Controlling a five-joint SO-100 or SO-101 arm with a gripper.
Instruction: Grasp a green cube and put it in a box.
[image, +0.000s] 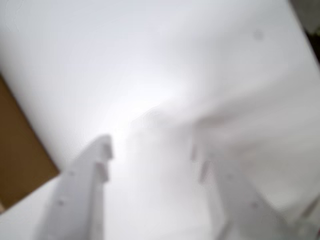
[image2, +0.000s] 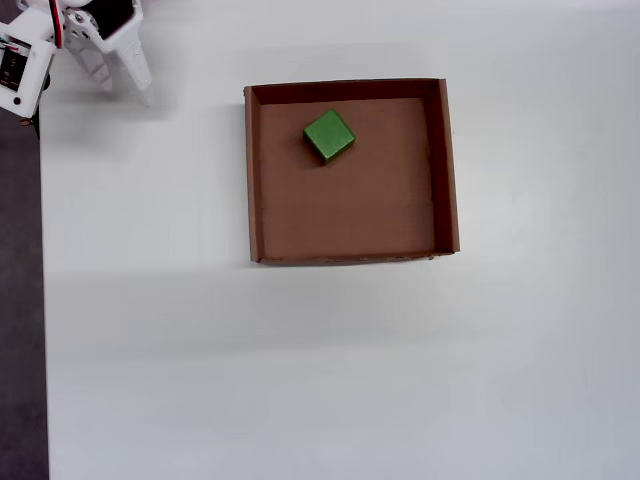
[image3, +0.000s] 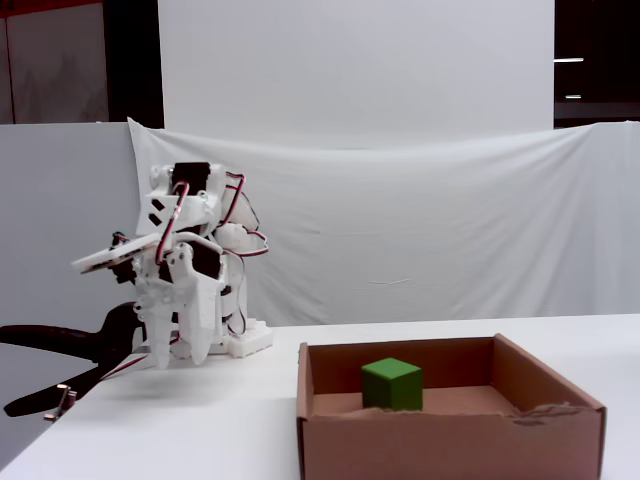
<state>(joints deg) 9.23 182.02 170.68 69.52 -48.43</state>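
Cube delivered — task looks done.
I'm seeing the green cube (image2: 329, 136) sitting inside the box (image2: 448, 170); the gripper (image3: 178, 357) is hanging well clear, fingers apart, empty.

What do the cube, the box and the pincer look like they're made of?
Cube: matte green, sharp edges, no shine; foam, wood or plastic, can't tell. Box: plain brown cardboard with a ragged front edge. Pincer: white matte plastic, probably 3D-printed, though too blurred in the wrist view to confirm.

green cube (image2: 328, 136) inside box (image2: 449, 170), gripper (image2: 118, 75) apparently open
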